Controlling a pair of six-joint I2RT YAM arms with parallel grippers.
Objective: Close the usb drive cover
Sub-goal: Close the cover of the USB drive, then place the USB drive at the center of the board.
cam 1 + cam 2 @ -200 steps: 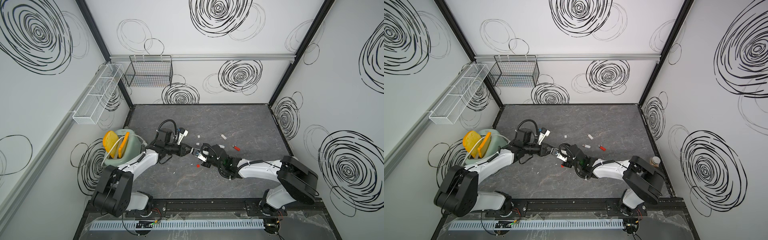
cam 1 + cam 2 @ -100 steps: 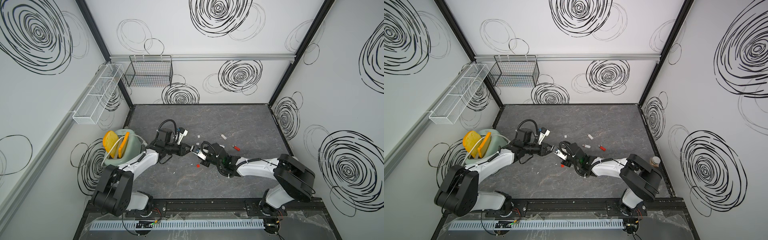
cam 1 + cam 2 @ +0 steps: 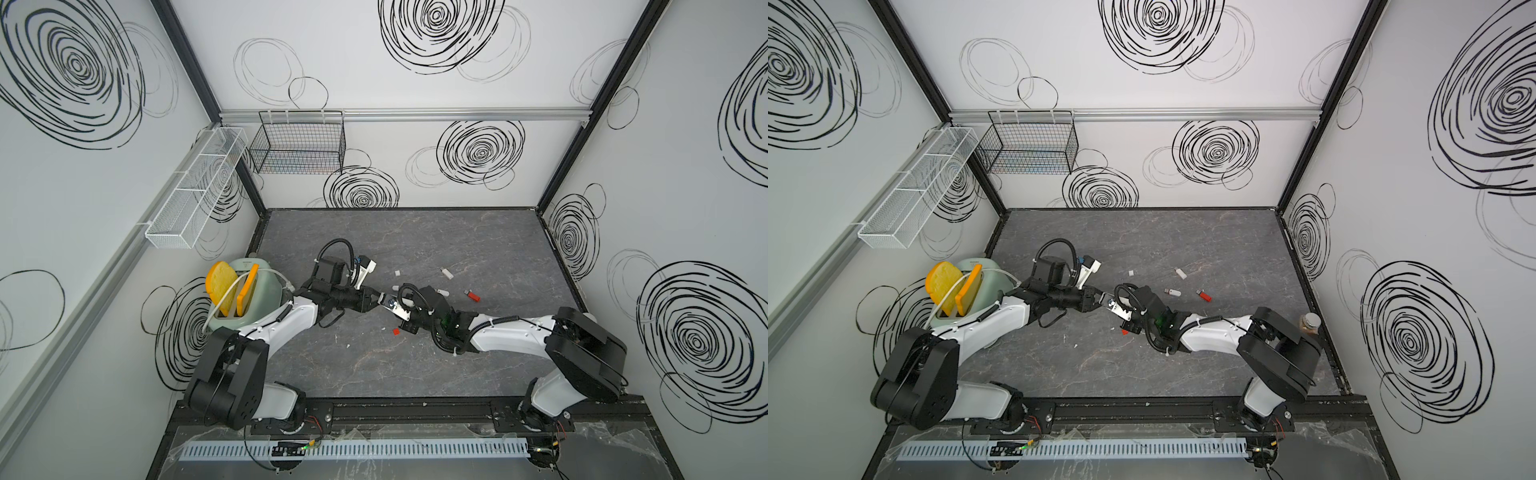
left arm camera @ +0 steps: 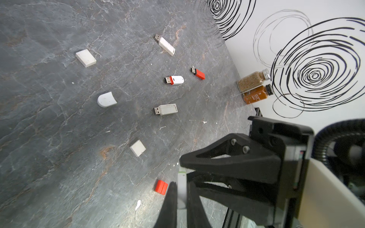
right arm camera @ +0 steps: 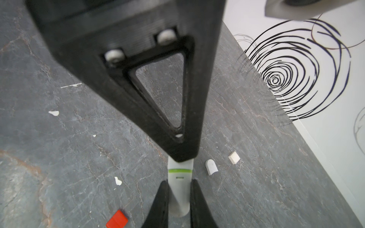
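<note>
Gripping the usb drive (image 5: 178,199) from both ends. Right gripper (image 5: 178,183) jaws are clenched on the white body, bottom centre of the right wrist frame. Left gripper (image 4: 181,183) jaws are clenched on the other end, bottom centre of the left wrist frame. Green band sits between the two grips; can't tell if the seam there is fully shut. In both top views the tips meet near frame centre, over the table (image 3: 415,374). Loose red cap (image 5: 116,220) on the table, lower left of the right wrist frame. Other uncapped drives (image 4: 166,109) lie mid-frame in the left wrist view, with spice jars (image 4: 253,87) by the wall, right of centre.
</note>
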